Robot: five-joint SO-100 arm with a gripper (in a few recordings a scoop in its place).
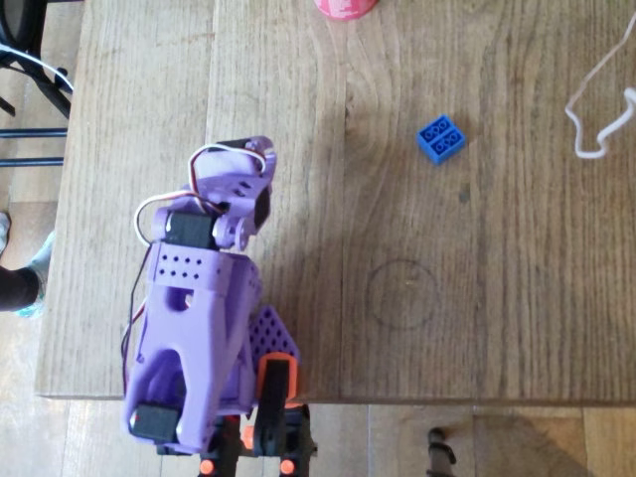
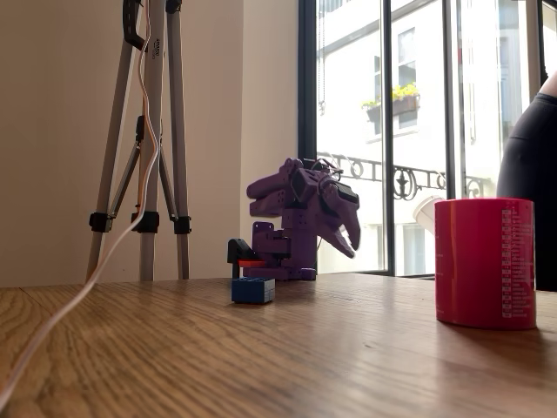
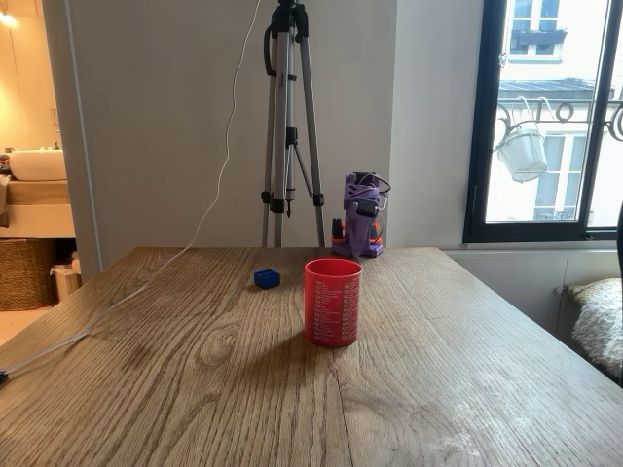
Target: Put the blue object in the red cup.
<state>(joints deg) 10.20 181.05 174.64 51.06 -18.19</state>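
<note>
The blue brick (image 1: 440, 139) lies studs up on the wooden table, right of centre in the overhead view. In both fixed views the blue brick (image 2: 253, 290) (image 3: 267, 278) sits apart from the red cup (image 2: 485, 261) (image 3: 332, 301), which stands upright. Just the rim of the red cup (image 1: 346, 7) shows at the overhead view's top edge. The purple arm is folded over its base at the table's edge. My gripper (image 1: 246, 169) (image 2: 352, 242) hangs above the table, far from the brick, fingers together and holding nothing.
A white cable (image 1: 594, 114) trails across the table at the overhead view's right side. A tripod (image 3: 289, 126) stands behind the table near the arm's base (image 3: 360, 229). A person's dark sleeve (image 2: 533, 192) shows behind the cup.
</note>
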